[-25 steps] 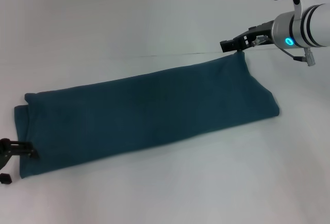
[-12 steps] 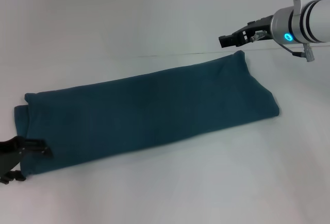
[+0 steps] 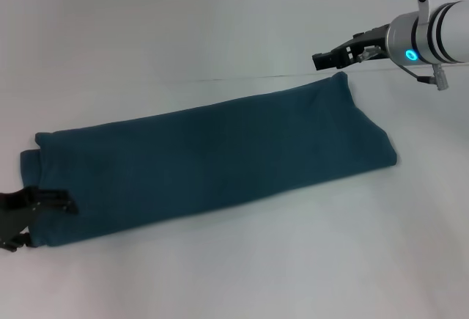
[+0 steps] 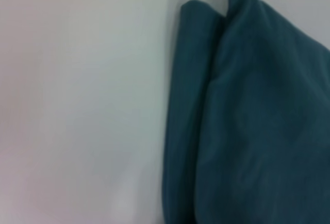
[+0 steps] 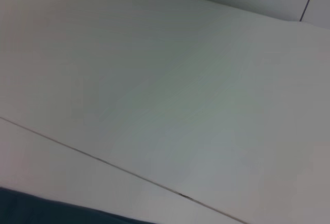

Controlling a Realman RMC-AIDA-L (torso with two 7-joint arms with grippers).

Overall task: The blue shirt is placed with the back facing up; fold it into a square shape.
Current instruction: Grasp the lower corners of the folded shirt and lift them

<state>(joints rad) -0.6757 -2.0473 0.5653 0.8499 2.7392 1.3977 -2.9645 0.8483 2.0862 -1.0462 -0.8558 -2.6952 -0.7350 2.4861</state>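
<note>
- The white tabletop (image 3: 220, 26) carries everything, with a thin seam line running across it behind the cloth.
- The blue shirt (image 3: 212, 161) lies flat as a long narrow band stretching from the near left to the far right; its plain side shows, so a crosswise fold probably remains to reach a square.
- The right gripper (image 3: 327, 58) hovers just above the shirt's far right corner, holding nothing; whether its fingers are apart or together I cannot tell.
- The left gripper (image 3: 37, 209) sits at the shirt's near left corner, fingers apart, one over the cloth edge, seemingly placed to take that corner.
</note>
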